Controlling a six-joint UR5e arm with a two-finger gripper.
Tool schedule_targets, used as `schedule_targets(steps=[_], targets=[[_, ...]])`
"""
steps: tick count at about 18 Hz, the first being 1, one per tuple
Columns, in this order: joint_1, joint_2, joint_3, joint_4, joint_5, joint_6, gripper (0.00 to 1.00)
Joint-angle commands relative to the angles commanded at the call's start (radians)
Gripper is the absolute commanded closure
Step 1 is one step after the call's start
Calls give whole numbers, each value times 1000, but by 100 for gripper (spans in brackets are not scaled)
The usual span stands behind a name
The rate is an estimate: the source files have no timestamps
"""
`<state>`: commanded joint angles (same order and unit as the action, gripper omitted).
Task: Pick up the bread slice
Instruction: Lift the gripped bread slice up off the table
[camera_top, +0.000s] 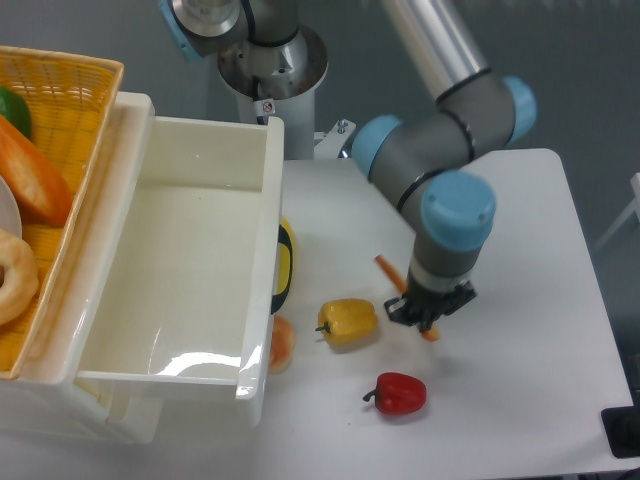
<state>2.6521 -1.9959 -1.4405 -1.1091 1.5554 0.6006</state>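
Observation:
The bread slice (389, 274) shows edge-on as a thin orange strip slanting from upper left down to lower right. It passes under the wrist, and its lower tip pokes out below the fingers. My gripper (428, 316) points down at the table right of centre and is shut on the slice. The slice stands clear of the yellow bell pepper (348, 321), which lies to its left. Whether the slice still touches the table I cannot tell.
A red pepper (400, 393) lies below the gripper near the front edge. A large white bin (256, 300) fills the left side, with a yellow-and-black item (285, 263) and a peach-coloured piece (283, 342) against its right wall. A wicker basket (66, 105) with food stands far left.

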Motion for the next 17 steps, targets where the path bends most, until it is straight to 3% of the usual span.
schedule_targets(steps=[6, 12, 17], targets=[[104, 80, 8, -46, 50, 473, 100], [141, 100, 95, -254, 86, 594, 100], [184, 134, 92, -313, 77, 625, 100]])
